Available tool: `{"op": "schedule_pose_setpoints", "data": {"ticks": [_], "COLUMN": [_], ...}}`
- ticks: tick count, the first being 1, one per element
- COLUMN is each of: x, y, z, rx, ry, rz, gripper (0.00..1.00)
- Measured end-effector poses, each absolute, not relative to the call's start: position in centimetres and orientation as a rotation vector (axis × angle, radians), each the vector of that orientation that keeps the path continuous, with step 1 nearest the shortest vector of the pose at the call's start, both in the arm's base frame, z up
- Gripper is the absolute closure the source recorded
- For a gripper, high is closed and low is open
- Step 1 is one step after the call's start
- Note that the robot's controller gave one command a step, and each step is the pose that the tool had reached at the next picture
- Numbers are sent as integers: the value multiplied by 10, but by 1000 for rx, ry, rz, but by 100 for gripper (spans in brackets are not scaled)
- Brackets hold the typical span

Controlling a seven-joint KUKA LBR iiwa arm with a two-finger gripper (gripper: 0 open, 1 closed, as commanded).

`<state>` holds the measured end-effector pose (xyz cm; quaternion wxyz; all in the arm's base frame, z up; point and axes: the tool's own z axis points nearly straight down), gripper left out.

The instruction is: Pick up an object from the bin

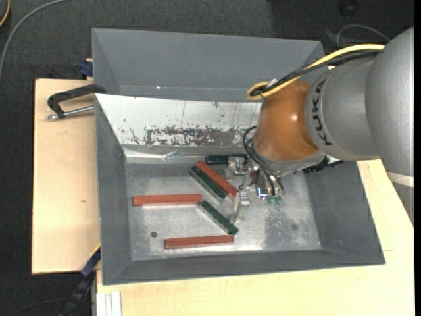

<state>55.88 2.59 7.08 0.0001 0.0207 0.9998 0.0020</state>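
Gripper (pixel 245 191), half hidden under orange cover (pixel 283 127), perhaps touches green stick (pixel 218 216).

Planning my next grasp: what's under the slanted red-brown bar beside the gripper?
A dark green bar pokes out beside the red-brown bar, lower left; the gripper is near their right ends.

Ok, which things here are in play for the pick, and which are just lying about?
In play, judging by nearness:
pincer; red and green bars lying together beside it; dark green bar just below it.

Lying about:
long red bar at the left; second red bar near the front wall; small dark speck.
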Motion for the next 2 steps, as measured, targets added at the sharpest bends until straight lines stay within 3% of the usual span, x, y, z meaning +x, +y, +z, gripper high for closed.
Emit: {"op": "schedule_pose_setpoints", "data": {"ticks": [1, 2], "x": [559, 559], "y": [23, 18], "z": [71, 224], "rx": [69, -453], "ry": [3140, 3096], "rz": [1, -1], "gripper": [100, 100]}}
